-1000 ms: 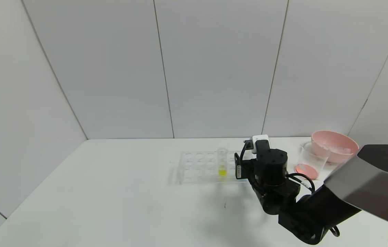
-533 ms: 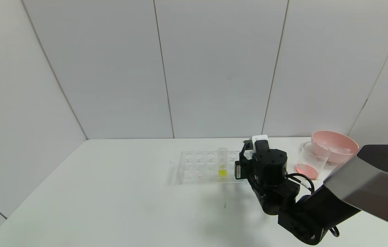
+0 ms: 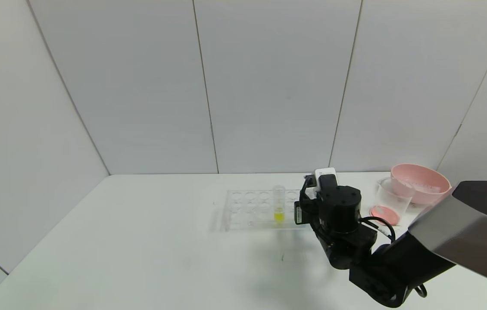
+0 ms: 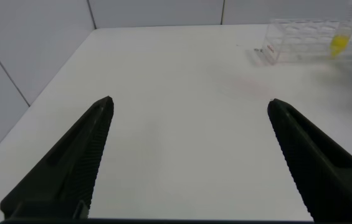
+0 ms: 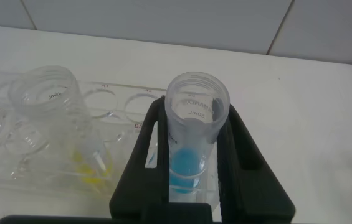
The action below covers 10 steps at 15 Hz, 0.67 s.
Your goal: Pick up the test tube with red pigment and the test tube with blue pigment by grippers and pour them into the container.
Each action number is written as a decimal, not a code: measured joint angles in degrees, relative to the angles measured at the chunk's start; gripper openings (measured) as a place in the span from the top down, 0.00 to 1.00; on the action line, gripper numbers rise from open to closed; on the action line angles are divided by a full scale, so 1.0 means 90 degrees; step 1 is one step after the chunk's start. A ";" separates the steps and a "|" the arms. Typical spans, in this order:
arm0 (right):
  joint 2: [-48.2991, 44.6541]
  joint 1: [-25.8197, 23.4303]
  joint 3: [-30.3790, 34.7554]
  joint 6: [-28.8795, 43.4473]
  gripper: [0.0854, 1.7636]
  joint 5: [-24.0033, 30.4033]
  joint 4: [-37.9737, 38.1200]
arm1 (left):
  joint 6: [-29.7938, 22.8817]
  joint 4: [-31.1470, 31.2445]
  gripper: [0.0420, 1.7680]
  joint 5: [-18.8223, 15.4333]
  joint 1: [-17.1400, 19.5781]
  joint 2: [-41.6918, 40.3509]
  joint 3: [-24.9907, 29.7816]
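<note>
In the right wrist view my right gripper point(image 5: 193, 107) is shut on the test tube with blue pigment point(image 5: 191, 163). The tube stands upright in the clear rack point(image 5: 110, 102), with one finger touching each side. In the head view my right arm's wrist point(image 3: 338, 211) hides those fingers and the blue tube. The beaker point(image 3: 392, 199) stands to the right of the arm with red liquid in its bottom. The test tube with red pigment is out of view. My left gripper point(image 4: 189, 104) is open and empty over bare table, far from the rack point(image 4: 303, 42).
A tube with yellow liquid point(image 3: 279, 206) stands in the rack point(image 3: 252, 211) just left of the blue one; it also shows in the right wrist view point(image 5: 70, 134). A pink bowl point(image 3: 420, 183) sits behind the beaker at the back right. Grey walls close the table's back and left.
My right wrist has risen very slightly. The rack, the yellow tube, the beaker and the bowl stand as before.
</note>
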 joint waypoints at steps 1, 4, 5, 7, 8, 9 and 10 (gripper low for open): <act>-0.0051 -0.0001 -0.0003 -0.0058 0.75 0.0000 -0.0003 | 0.0000 0.0003 0.00 0.0000 0.0000 0.0000 0.0000; -0.0297 -0.0034 -0.0007 -0.0251 0.75 0.0015 -0.0003 | 0.0000 0.0008 0.00 0.0000 0.0000 0.0000 0.0000; -0.0389 -0.0038 -0.0007 -0.0298 0.75 0.0056 0.0000 | 0.0000 0.0003 0.00 0.0000 0.0000 0.0000 0.0000; -0.0554 -0.0041 -0.0034 -0.0344 0.75 0.0152 0.0015 | 0.0000 0.0000 0.00 0.0000 0.0000 0.0000 0.0000; -0.0631 -0.0043 -0.0068 -0.0355 0.75 0.0164 0.0018 | 0.0000 0.0003 0.00 0.0000 0.0000 0.0000 0.0000; -0.0695 -0.0046 -0.0077 -0.0401 0.75 0.0176 0.0015 | 0.0000 0.0003 0.00 0.0000 0.0000 0.0000 0.0000; -0.0744 -0.0046 -0.0077 -0.0420 0.75 0.0177 0.0005 | 0.0000 0.0003 0.00 0.0000 0.0000 0.0000 0.0000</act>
